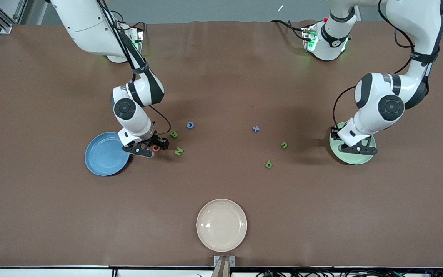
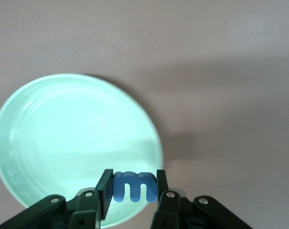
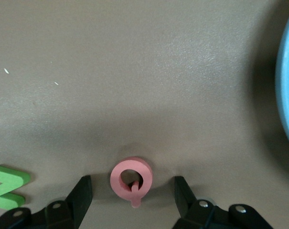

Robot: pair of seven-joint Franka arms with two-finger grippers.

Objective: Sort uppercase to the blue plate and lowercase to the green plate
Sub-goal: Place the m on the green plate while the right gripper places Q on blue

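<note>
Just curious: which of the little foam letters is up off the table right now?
The blue m, pinched in the left gripper over the green plate. The pink ring letter and the others lie on the table.

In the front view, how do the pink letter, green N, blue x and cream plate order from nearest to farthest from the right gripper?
Measured from the right gripper, which is low over the table beside the blue plate:
1. Pink letter, between the open fingers.
2. Green N, just beside it, toward the left arm's end.
3. Cream plate, nearest the front camera.
4. Blue x, mid-table; close to the cream plate in distance.
</note>
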